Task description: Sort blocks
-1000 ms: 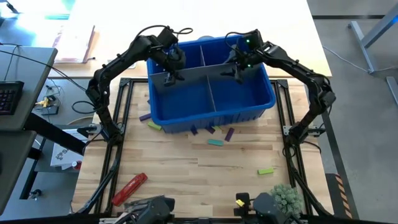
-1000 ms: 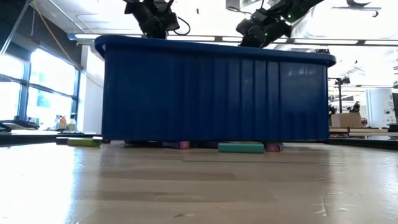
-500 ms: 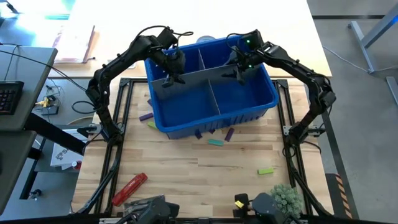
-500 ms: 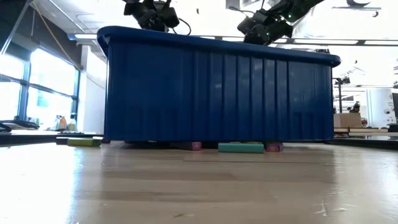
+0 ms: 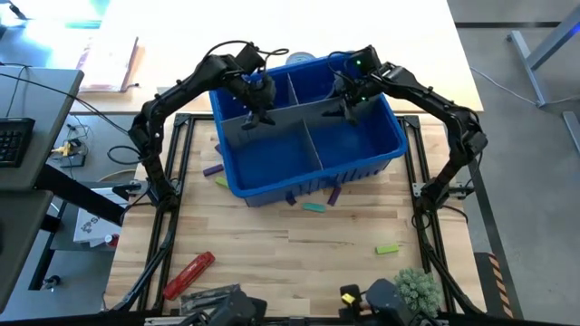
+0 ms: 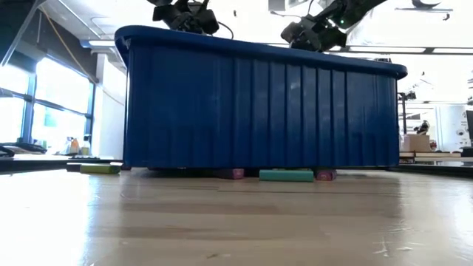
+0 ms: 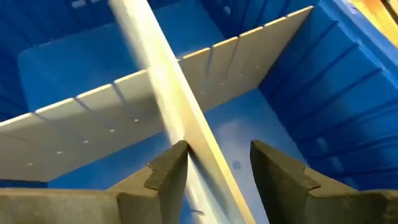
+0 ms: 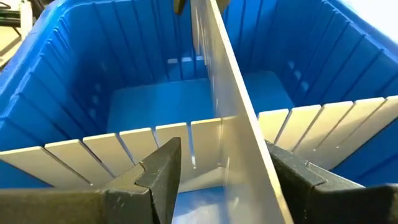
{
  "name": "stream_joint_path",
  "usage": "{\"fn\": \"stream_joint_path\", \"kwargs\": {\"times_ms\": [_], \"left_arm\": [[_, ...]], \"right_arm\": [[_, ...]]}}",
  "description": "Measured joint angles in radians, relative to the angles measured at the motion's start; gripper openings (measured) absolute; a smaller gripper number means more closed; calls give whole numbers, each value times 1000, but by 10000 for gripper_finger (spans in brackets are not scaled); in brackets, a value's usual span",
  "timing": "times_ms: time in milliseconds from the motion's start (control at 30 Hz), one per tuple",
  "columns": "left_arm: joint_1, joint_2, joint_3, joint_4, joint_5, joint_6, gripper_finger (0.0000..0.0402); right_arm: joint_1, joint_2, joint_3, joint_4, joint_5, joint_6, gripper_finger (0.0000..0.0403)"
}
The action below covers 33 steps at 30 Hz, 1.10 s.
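Wooden table (image 5: 272,244): small coloured blocks (image 5: 314,207).

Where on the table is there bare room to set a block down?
Free: the wood between the red tool and the lime block, nearer than the blue bin. Crowded: the bin's near edge, where a teal block and purple blocks lie.

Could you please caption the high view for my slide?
Both claws, left and right, straddle the grey divider of a blue bin; blocks scattered below.
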Motion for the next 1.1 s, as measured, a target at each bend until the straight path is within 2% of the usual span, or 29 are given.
{"fn": "stream_joint_path", "kwargs": {"times_ms": [100, 300, 467, 700, 900, 1100], "left_arm": [[7, 0, 0, -5, 4, 15, 152], [33, 3, -1, -8, -7, -1, 152], [35, 6, -67, 10, -17, -28, 152], [13, 5, -169, 58, -16, -48, 152], [-1, -10, -153, 63, -51, -61, 152], [2, -88, -57, 80, -37, -50, 152]], "right_arm": [[0, 0, 0, 8, -8, -7, 179], [0, 0, -1, 41, 53, 11, 179], [2, 0, -1, 44, 138, 11, 179], [0, 2, -2, 26, 163, -7, 179], [16, -12, 14, 24, 233, -32, 179], [35, -67, 109, 36, 204, -36, 179]]}}
